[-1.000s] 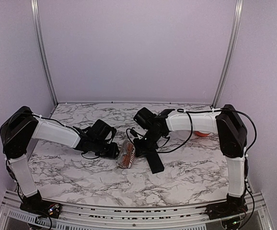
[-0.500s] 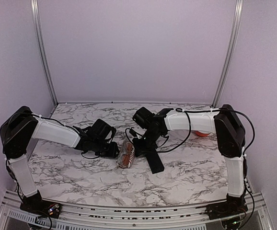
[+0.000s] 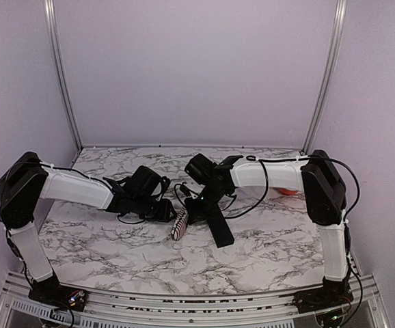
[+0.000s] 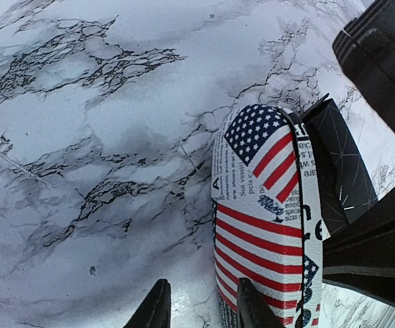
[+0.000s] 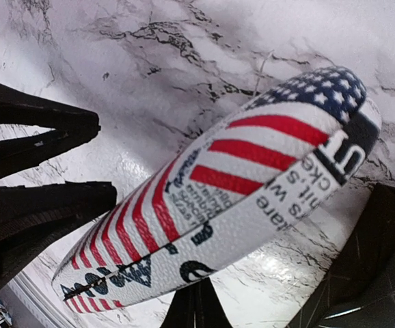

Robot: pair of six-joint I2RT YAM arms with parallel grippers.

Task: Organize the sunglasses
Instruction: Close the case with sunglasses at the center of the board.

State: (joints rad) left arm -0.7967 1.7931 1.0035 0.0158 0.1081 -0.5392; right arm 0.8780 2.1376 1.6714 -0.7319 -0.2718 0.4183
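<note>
No sunglasses show in any view. The stars-and-stripes case (image 3: 179, 225) lies closed on the marble table (image 3: 102, 239), tilted up on one long edge. My left gripper (image 3: 168, 213) is at its left end, and in the left wrist view the left gripper (image 4: 203, 311) stands partly open. One of its fingertips (image 4: 249, 306) rests against the patterned case (image 4: 266, 219) and the other is over bare marble. My right gripper (image 5: 196, 304) is shut, its tips pressed against the long side of the case (image 5: 218, 184), with nothing between them.
The black oblong case (image 3: 218, 229) lies just right of the patterned one, not touching it, and shows again as the black case (image 4: 344, 171). An orange object (image 3: 288, 190) sits behind the right arm. Side walls and rails bound the table.
The patterned case lay open with something brownish inside; now it is closed and tipped on edge. The right gripper has barely moved. The left gripper has shifted slightly.
</note>
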